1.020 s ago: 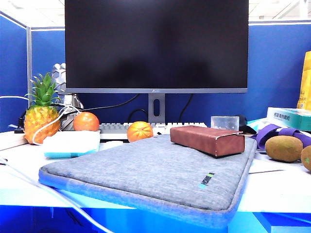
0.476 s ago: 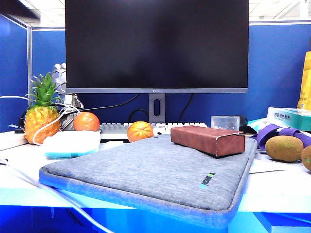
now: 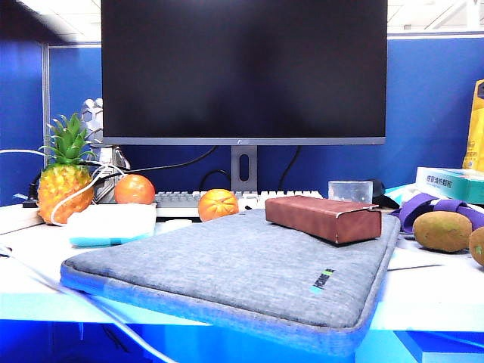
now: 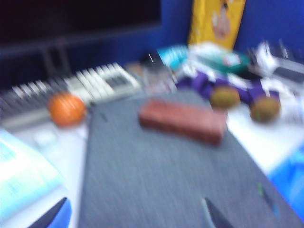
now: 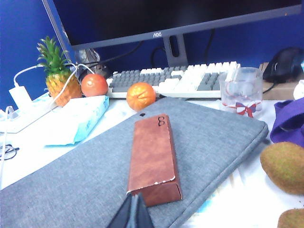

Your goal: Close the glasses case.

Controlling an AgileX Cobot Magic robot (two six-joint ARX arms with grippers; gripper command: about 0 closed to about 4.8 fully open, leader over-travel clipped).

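Observation:
The reddish-brown glasses case lies on the far right part of a grey fabric sleeve, its flap folded down flat. Neither gripper shows clearly in the exterior view. In the blurred left wrist view my left gripper hangs open over the sleeve, well short of the case, with nothing between its fingertips. My right gripper is shut and empty, its tips pressed together just before the near end of the case.
A monitor and keyboard stand behind the sleeve. Two oranges, a pineapple and a tissue pack sit at the left. A clear cup and kiwis are at the right.
The case and sleeve have not moved. A dark blurred shape has spread across the top left corner of the exterior view.

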